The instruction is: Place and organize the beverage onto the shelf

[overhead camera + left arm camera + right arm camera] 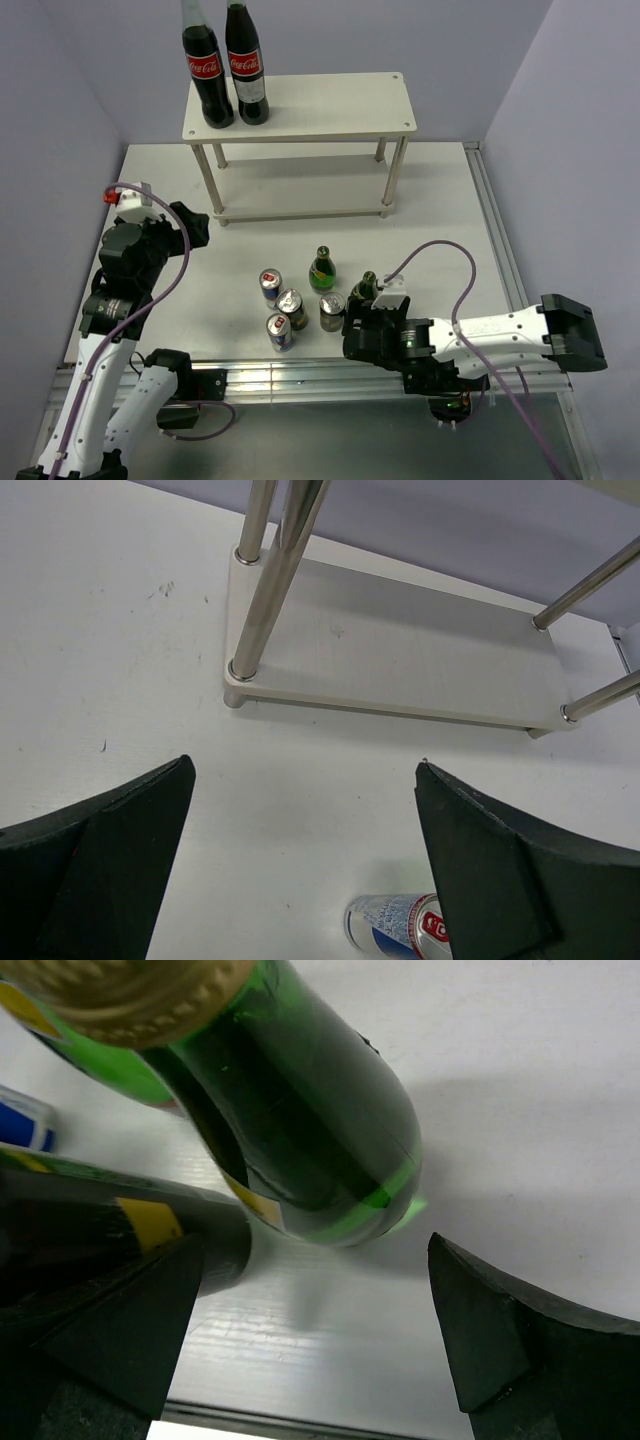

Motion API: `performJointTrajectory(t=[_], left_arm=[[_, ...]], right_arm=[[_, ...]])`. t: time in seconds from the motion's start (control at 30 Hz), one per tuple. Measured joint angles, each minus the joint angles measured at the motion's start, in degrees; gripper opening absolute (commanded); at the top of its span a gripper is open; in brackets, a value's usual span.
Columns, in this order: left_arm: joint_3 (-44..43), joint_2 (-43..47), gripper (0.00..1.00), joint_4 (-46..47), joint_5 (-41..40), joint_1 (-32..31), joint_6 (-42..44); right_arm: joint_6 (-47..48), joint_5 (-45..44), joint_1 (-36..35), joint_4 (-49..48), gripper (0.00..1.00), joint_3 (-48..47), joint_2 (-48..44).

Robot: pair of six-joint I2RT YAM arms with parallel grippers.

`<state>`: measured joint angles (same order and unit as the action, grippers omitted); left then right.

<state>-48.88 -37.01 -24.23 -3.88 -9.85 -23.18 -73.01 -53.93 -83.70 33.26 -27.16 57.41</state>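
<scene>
1. Collision risk, right side: my right claw [352, 335] is released and empty, low over the tabletop [450, 200]. A green glass bottle [300, 1130] stands just ahead, between its fingers.
2. A dark gold-banded can [120, 1230] sits just beside one finger. If I clench from here, I judge that finger may catch the can and push it into its neighbours.
3. All six drinks stand clustered on the tabletop, well apart from the shelf [330, 100]. One toppled bottle could bring down several.
4. My left claw [305, 850] is released and empty, facing the shelf's lower board. A blue-and-silver can [395, 925] stands well below it and off to its right, so a careless descent could tip that can.
5. Two cola bottles [227, 70] occupy the top board's left end. A drink carried in there could knock them off.
</scene>
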Motion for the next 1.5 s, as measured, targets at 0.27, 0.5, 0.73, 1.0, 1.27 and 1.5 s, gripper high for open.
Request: performJointTrajectory(t=[0.27, 0.5, 0.73, 1.0, 1.27, 1.5], left_arm=[[0.0, 0.5, 0.99, 0.4, 0.2, 0.0, 0.0], [0.2, 0.5, 0.99, 0.8, 0.7, 0.0, 0.0], [0.4, 0.4, 0.99, 0.9, 1.0, 0.0, 0.0], [0.5, 0.4, 0.99, 0.9, 1.1, 0.0, 0.0], [0.5, 0.1, 0.99, 0.9, 1.6, 0.0, 0.0], [0.6, 0.0, 0.99, 1.0, 1.7, 0.0, 0.0]], right_arm=[[2.1, -0.1, 6.1, -6.4, 1.0, -0.1, 7.7], [6.1, -0.3, 10.9, -13.4, 1.0, 0.2, 9.9], [7.9, -1.1, 13.3, -18.2, 1.0, 0.2, 16.4], [7.2, -4.1, 15.1, -21.5, 0.95, 0.2, 20.7], [5.7, -6.9, 15.5, -22.8, 0.33, 0.1, 22.3], [5.3, -7.3, 16.2, -20.5, 0.0, -1.6, 23.5]])
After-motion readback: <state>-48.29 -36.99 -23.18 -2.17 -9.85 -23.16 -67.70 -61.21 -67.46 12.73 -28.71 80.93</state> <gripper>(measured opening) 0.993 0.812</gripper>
